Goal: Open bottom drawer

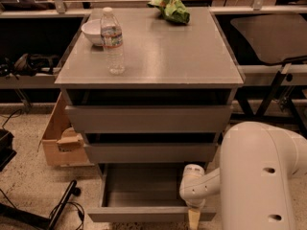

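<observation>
The bottom drawer (pixel 144 215) of the grey three-drawer cabinet (pixel 158 56) stands pulled out toward me. Its slim flat front is at the bottom of the view, and its shallow plain grey tray (pixel 144 183) shows behind it, with nothing in it. My gripper (pixel 194 218) hangs from the white wrist (pixel 195 188) at the right end of the drawer's front, right at its top edge. Its tan tip reaches down over the front. The middle front (pixel 151 152) and the tall top front (pixel 146 119) sit further back.
A water bottle (pixel 113 40), a white bowl (pixel 92 31) and a green bag (pixel 170 8) stand on the cabinet top. A cardboard box (pixel 60 140) sits at the cabinet's left. Black cables (pixel 62 207) lie on the floor. My white arm (pixel 264 176) fills the lower right.
</observation>
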Controlling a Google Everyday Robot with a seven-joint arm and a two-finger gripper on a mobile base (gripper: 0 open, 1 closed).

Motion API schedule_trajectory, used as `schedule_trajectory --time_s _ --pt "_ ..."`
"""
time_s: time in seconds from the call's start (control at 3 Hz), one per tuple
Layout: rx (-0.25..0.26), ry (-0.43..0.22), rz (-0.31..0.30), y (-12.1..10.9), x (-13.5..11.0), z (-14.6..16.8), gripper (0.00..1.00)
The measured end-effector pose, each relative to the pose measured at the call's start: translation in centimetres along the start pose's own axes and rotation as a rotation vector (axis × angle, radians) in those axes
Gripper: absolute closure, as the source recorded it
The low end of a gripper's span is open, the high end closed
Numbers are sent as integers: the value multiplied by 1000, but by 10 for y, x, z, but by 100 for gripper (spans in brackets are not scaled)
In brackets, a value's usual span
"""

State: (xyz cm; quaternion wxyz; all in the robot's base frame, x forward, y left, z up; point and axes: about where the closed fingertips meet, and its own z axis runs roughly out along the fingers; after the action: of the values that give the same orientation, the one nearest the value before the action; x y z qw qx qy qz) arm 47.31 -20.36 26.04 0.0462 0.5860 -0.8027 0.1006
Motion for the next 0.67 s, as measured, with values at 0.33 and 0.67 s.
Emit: schedule_trajectory --time_s 0.33,0.67 --pt "-34 -54 -12 0 -9 19 0" --pt "-175 -232 56 23 -40 86 0"
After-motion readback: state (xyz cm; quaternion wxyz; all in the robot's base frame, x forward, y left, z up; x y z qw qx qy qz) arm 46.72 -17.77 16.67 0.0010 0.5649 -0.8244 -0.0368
